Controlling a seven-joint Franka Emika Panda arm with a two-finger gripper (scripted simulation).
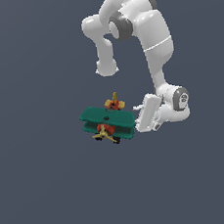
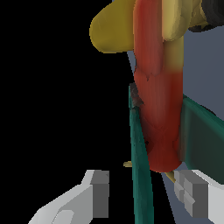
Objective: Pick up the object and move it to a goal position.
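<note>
Two grey fingers (image 2: 99, 192) fill the near edge of the wrist view, spread apart, with one teal wing (image 2: 141, 175) of the biplane (image 2: 157, 109) running edge-on between them. I read the jaws as open: each pad shows a gap to the wing, though the far pad sits close to the plane's red nose. I cannot say for certain whether that pad touches anything.

Biplane position, exterior view: it (image 1: 107, 122) sits just beside the gripper (image 1: 143, 114), toward the exterior view's left, with the propeller facing the camera and the yellow tail behind. Both wings look level. The background is one flat grey, so I cannot tell whether the plane rests on a surface or hangs free.

Containers: I see none in either view.

Hard to make out:
- Fingertips in the exterior view are merged with the white hand and the wing edge; I cannot separate them.
- Wrist view's far side is solid black over roughly half the frame; nothing reads there.
- Tail (image 2: 113, 30) and a black wheel (image 2: 214, 13) are cut off by the frame edge.
- Arm (image 1: 150, 40) base is out of frame in the wrist view.
</note>
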